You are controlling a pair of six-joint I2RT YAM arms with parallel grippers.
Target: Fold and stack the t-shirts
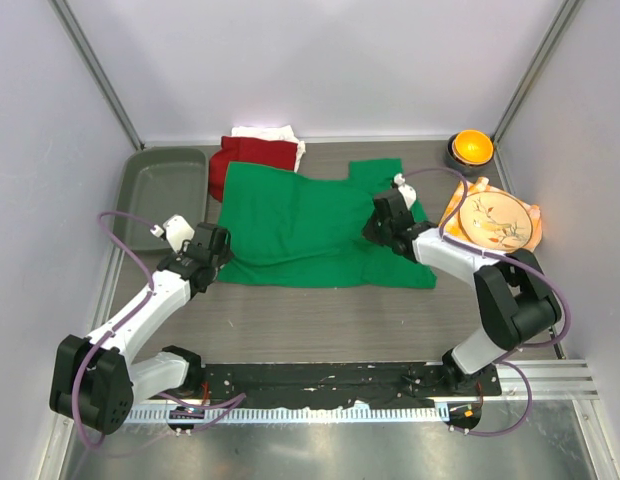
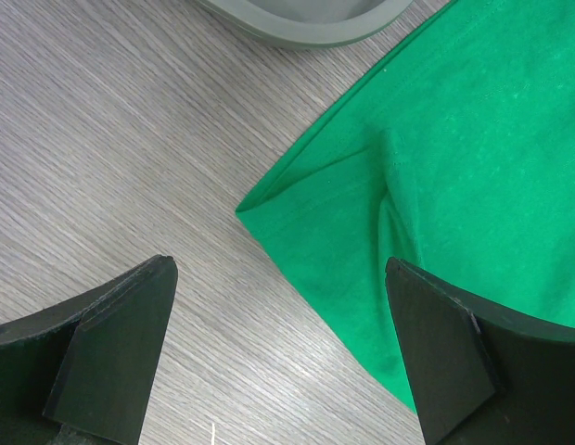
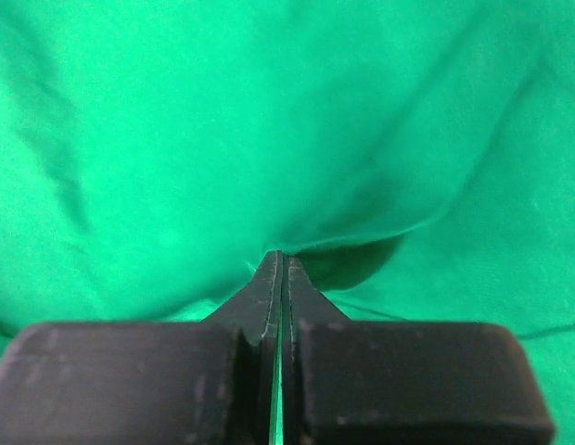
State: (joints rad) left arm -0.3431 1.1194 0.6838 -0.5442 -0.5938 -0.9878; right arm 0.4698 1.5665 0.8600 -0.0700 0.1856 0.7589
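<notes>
1. The green shirt lay spread out and unfolded in the middle of the table, one sleeve pointing toward the far right corner.
2. The red shirt lay rumpled by the far edge, with the green shirt's far left corner overlapping its near side. The white shirt showed just behind it, against the far edge.
3. The right gripper was down on the right part of the green shirt. Its fingers were closed tight on a pinch of green cloth, which puckered around the tips.
4. The left gripper hovered over the green shirt's near left corner with its fingers spread wide, holding nothing. One finger was above bare table, the other above cloth.
5. The task looked barely started, since no fold showed in the green shirt and no neat stack existed. All three shirts seemingly needed folding and stacking.
6. A tray sat in the far left corner. A plate sat on a napkin by the right edge, apart from the shirts.
</notes>
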